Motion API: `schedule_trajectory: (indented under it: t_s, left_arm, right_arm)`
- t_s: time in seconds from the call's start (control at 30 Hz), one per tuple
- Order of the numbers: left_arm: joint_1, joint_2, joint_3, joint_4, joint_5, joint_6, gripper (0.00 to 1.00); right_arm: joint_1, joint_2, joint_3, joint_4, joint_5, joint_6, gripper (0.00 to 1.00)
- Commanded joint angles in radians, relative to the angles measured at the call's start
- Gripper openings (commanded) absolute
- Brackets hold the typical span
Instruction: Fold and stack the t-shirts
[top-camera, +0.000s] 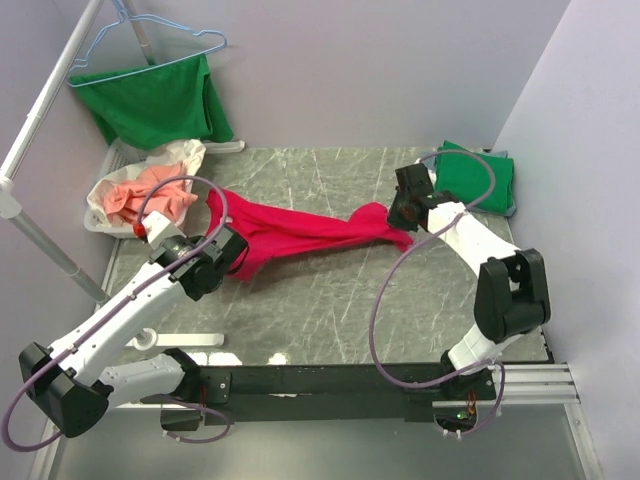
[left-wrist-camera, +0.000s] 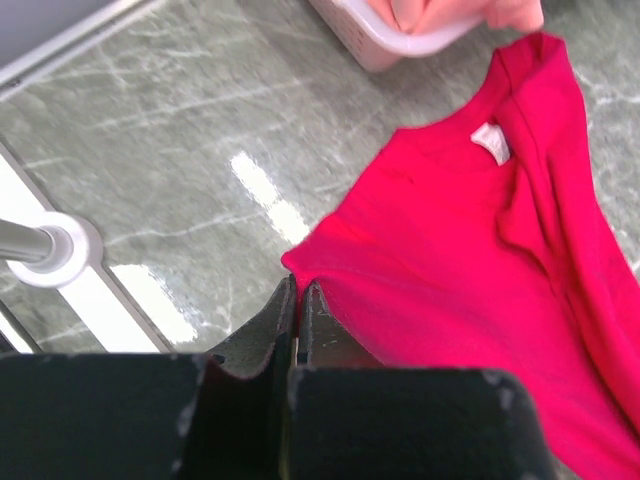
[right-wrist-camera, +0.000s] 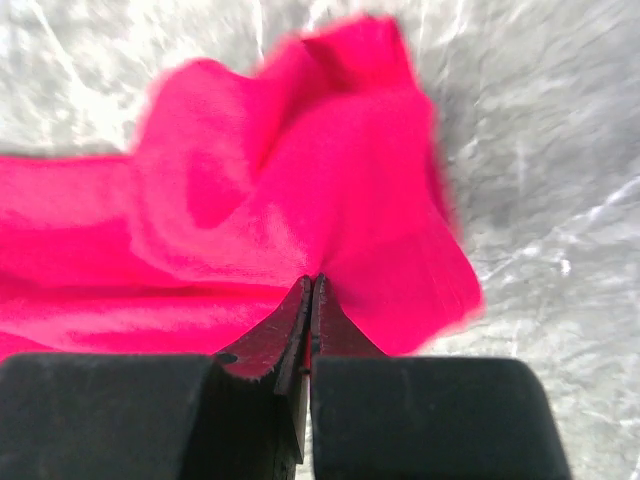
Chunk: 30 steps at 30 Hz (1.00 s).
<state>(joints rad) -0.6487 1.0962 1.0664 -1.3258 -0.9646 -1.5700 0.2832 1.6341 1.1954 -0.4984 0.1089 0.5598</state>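
The red tee (top-camera: 300, 232) is held up bunched above the desk (top-camera: 330, 320) — left jaws clamped on its left edge, right jaws on its right end. Spreading step, I judge: next, draw it taut and flat before folding. A folded green tee (top-camera: 480, 180) sits far right.

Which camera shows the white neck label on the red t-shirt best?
The left wrist view: the label sits plainly inside the collar of the red t-shirt. The top external view shows the shirt stretched out, but the label only as a tiny white spot; the right wrist view shows only its opposite, blurred end.
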Motion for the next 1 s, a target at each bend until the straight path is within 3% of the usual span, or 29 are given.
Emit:
schedule_trajectory:
  t_s: [0.0,0.4,0.7,0.97]
  left_arm:
    - [0.026,-0.033,0.044,-0.044,-0.065,0.047,0.01]
    - [0.07,-0.05,0.058,-0.042,-0.065,0.087,0.01]
    - [0.072,-0.044,0.027,-0.041,-0.022,0.087,0.01]
    - [0.07,-0.052,-0.006,0.03,0.041,0.146,0.01]
  right_arm:
    - [0.001,-0.057,0.052,-0.046,0.081,-0.014,0.0]
    - [-0.003,-0.007,0.114,-0.019,0.13,-0.015,0.0]
    - [-0.019,0.297,0.392,0.018,0.167,-0.005,0.0]
    - [-0.045,0.455,0.595,0.027,0.126,-0.026,0.01]
